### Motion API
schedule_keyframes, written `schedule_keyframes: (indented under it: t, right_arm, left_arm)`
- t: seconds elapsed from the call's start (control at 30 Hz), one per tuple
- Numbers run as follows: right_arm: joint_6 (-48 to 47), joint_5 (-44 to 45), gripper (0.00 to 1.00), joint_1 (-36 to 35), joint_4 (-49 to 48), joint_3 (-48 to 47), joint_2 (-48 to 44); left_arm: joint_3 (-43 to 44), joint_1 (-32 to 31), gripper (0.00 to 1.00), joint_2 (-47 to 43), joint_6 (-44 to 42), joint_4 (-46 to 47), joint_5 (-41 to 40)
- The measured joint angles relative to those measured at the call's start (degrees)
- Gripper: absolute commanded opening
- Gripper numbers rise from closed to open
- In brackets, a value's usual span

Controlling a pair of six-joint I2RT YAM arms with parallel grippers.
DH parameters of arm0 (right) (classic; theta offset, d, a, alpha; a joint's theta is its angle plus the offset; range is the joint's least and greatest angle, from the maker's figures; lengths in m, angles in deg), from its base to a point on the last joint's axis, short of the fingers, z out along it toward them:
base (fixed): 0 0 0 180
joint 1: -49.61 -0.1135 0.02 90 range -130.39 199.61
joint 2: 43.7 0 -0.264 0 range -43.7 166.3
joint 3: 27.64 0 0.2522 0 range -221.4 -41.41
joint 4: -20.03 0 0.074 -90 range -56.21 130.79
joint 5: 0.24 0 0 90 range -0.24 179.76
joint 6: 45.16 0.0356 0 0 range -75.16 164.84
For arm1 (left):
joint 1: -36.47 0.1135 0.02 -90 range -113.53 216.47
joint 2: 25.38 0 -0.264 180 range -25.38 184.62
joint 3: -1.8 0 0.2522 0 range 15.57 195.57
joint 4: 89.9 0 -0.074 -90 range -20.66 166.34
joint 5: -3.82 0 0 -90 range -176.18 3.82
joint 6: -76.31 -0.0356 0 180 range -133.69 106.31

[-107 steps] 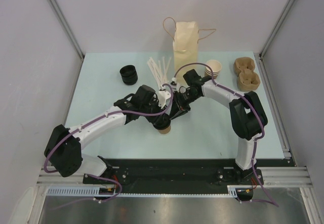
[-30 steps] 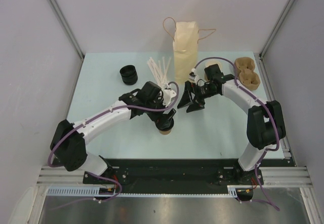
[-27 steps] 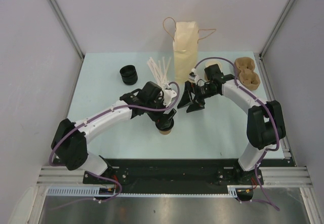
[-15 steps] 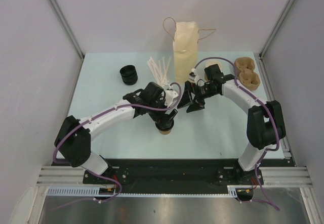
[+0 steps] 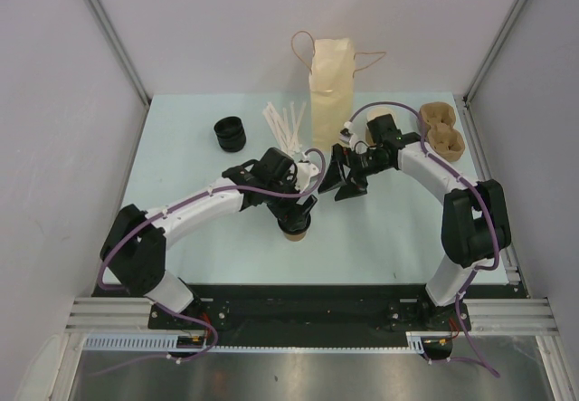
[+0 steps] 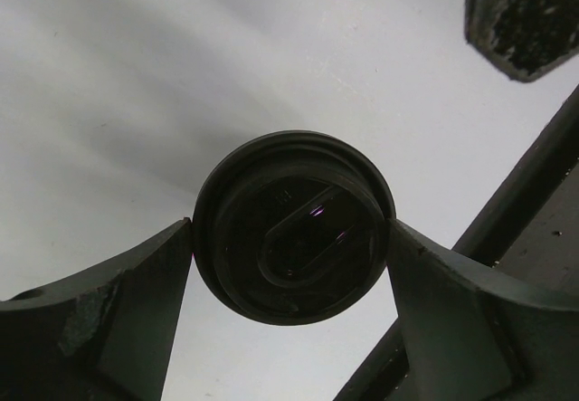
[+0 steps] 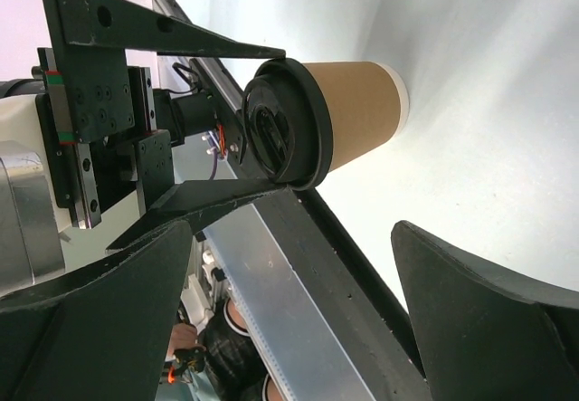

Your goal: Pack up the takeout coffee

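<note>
A: Since the first shot the right arm (image 5: 425, 170) has pulled away to the right and far side of the cup, and the left arm (image 5: 199, 206) has swung its elbow in towards the middle. What has the left gripper (image 5: 295, 216) got?

B: It stands straight over the takeout coffee (image 7: 355, 111), jaws wide but drawn in from a second ago. Its fingers (image 6: 136, 310) meet the black lid (image 6: 294, 229) on opposite sides of the rim, so it has hold of the cup by the lid.

A: Lifted?

B: No. From the right wrist, the paper base rests on the table (image 5: 181, 229). Whether the pads press hard I cannot tell from these angles.

A: And the right gripper (image 5: 336, 188)?

B: Spread fully, nothing between its fingers, hanging just right and far of the cup and facing it.

A: Where does the cup sit overall?

B: Around the middle of the table, a little towards the near edge, upright, mostly hidden under the left gripper from above.

A: Around it?

B: The paper bag (image 5: 330, 84) stands upright at the far middle, well apart from the cup. Some white sticks (image 5: 285, 125) lie fanned just left of the bag, a stack of black lids (image 5: 230, 134) sits further left, and a tan pulp carrier (image 5: 441, 131) lies at the far right.
</note>
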Motion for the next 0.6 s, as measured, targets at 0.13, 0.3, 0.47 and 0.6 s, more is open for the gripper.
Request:
schedule_keyframes:
  t: [0.13,0.3,0.47,0.6]
  right_arm:
    - [0.0,0.0,0.99,0.3,0.0,0.0,0.0]
    - [0.0,0.0,0.99,0.5,0.0,0.0,0.0]
    - [0.0,0.0,0.99,0.7,-0.1,0.0,0.0]
    - [0.1,0.0,0.99,0.8,-0.7,0.0,0.0]
  left_arm:
    - [0.0,0.0,0.68,0.0,0.0,0.0,0.2]
    - [0.0,0.5,0.54,-0.4,-0.2,-1.0,0.2]
    - [0.0,4.4,0.49,-2.3,-1.0,-3.5,0.7]
    - [0.0,11.6,0.49,-4.7,-2.5,-5.3,1.2]
